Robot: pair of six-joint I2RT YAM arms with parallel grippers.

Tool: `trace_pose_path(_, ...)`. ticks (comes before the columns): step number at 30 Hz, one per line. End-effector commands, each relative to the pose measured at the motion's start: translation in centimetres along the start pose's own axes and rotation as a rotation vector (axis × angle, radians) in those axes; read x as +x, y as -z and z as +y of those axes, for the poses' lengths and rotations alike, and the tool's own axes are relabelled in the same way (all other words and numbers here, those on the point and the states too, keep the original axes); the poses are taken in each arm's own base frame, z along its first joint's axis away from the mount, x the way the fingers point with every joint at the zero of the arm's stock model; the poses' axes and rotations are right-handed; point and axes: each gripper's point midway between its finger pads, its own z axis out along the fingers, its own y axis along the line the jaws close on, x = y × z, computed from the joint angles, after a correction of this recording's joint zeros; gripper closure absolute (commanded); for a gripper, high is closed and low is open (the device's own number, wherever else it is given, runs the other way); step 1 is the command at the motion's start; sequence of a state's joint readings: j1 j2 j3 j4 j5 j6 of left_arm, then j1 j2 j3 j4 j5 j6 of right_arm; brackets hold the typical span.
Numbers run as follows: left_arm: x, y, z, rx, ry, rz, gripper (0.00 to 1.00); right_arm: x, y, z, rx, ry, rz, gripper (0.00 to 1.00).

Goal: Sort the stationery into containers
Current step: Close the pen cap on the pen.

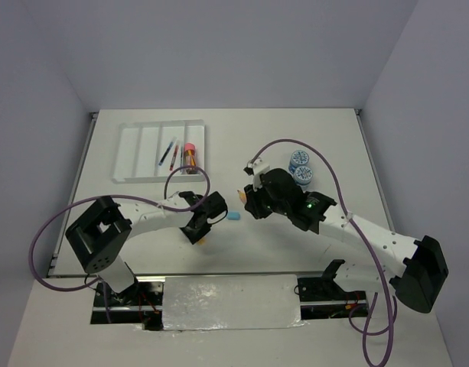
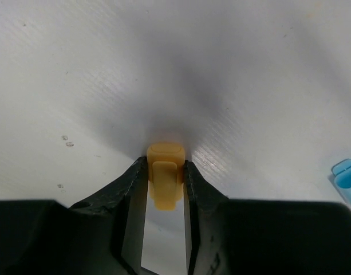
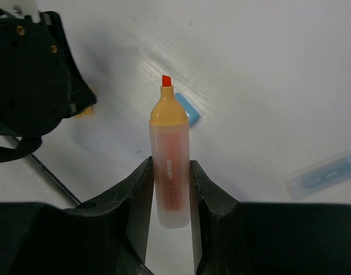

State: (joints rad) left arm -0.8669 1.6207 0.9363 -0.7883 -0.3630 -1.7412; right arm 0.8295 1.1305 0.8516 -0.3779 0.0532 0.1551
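My left gripper (image 2: 165,172) is shut on a small orange-yellow highlighter cap (image 2: 165,154), low over the table; in the top view the gripper (image 1: 200,233) is left of centre front. My right gripper (image 3: 170,172) is shut on the clear barrel of an uncapped orange highlighter (image 3: 169,132), tip pointing away, held above the table (image 1: 244,197). A light-blue highlighter cap lies between the two grippers and shows past the highlighter's tip (image 3: 188,110). The white four-compartment tray (image 1: 131,153) at the far left holds thin pens (image 1: 170,155) and a pink-capped orange piece (image 1: 190,153).
Two round blue-lidded tubs (image 1: 300,168) stand behind my right arm. A pale blue tube (image 3: 327,175) lies on the table to the right in the right wrist view. My left gripper's black body (image 3: 32,74) fills that view's upper left. The blue cap also shows at the left wrist view's right edge (image 2: 347,179).
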Motion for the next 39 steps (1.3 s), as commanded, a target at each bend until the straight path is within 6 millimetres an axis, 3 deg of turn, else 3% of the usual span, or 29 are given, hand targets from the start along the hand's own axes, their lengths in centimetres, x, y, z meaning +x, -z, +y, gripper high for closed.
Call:
trace_pose_path(1, -1.1, 0.9, -0.8, 0.066, -0.026, -0.058, 0.89, -1.6, 0.3, 3.5, -0.178, 0.013, -0.084, 1.00)
trace_pose_path(4, -3.4, 4.0, -2.3, 0.221, -0.055, -0.143, 0.98, -2.2, 1.7, 7.3, -0.399, -0.029, -0.152, 1.00)
trace_pose_path(5, -4.9, 6.7, -3.9, 0.365, -0.065, -0.193, 1.00, -2.6, 2.7, 8.9, -0.504, -0.073, -0.222, 1.00)
trace_pose_path(6, -5.5, 7.4, -4.0, 0.430, -0.081, -0.224, 1.00, -3.0, 3.3, 9.4, -0.547, -0.107, -0.273, 1.00)
trace_pose_path(7, -6.8, 10.7, -4.8, 0.587, -0.073, -0.257, 0.99, -1.5, 3.6, 9.4, -0.577, -0.145, -0.292, 1.00)
trace_pose_path(8, -7.9, 14.4, -7.6, 0.799, -0.039, -0.302, 0.98, -3.4, 5.4, 10.8, -0.681, -0.192, -0.395, 1.00)
trace_pose_path(9, -7.9, 14.8, -7.2, 0.876, -0.168, -0.366, 0.97, -3.5, 6.1, 11.4, -0.732, -0.206, -0.418, 1.00)
trace_pose_path(10, -9.2, 18.9, -7.1, 1.048, -0.154, -0.423, 0.94, -3.9, 7.0, 11.8, -0.778, -0.203, -0.459, 1.00)
trace_pose_path(11, -10.0, 21.8, -7.6, 1.198, -0.188, -0.521, 0.92, -3.9, 7.6, 12.3, -0.813, -0.220, -0.456, 1.00)
trace_pose_path(14, -11.2, 30.0, -5.7, 1.509, -0.228, -0.670, 0.88, -5.0, 9.6, 13.0, -0.893, -0.238, -0.520, 1.00)
trace_pose_path(18, -8.7, 39.3, -2.4, 1.945, -0.406, -0.781, 0.85, -6.9, 13.4, 15.1, -1.083, -0.232, -0.576, 1.00)
trace_pose_path(19, -7.0, 40.7, -1.5, 2.050, -0.497, -0.761, 0.84, -7.9, 14.5, 15.7, -1.142, -0.234, -0.600, 1.00)
trace_pose_path(21, -6.7, 43.4, -0.1, 2.168, -0.514, -0.794, 0.84, -8.4, 15.5, 16.3, -1.200, -0.221, -0.598, 1.00)
trace_pose_path(22, -5.8, 44.0, 0.4, 2.224, -0.568, -0.784, 0.84, -9.0, 16.2, 16.6, -1.236, -0.222, -0.616, 1.00)
trace_pose_path(26, -5.3, 46.6, 1.5, 2.321, -0.620, -0.799, 0.84, -9.6, 17.7, 17.4, -1.290, -0.222, -0.634, 1.00)
trace_pose_path(30, -5.7, 46.3, 0.9, 2.278, -0.608, -0.805, 0.86, -10.2, 19.5, 17.5, -1.257, -0.179, -0.695, 1.00)
trace_pose_path(31, -5.7, 45.9, 0.7, 2.269, -0.601, -0.789, 0.86, -10.2, 18.7, 17.3, -1.208, -0.172, -0.690, 1.00)
trace_pose_path(35, -6.6, 45.1, -0.2, 2.207, -0.522, -0.758, 0.88, -11.0, 19.6, 17.1, -1.161, -0.125, -0.728, 1.00)
trace_pose_path(39, -6.9, 44.6, -1.3, 2.164, -0.485, -0.700, 0.88, -11.2, 18.6, 17.0, -1.112, -0.106, -0.712, 1.00)
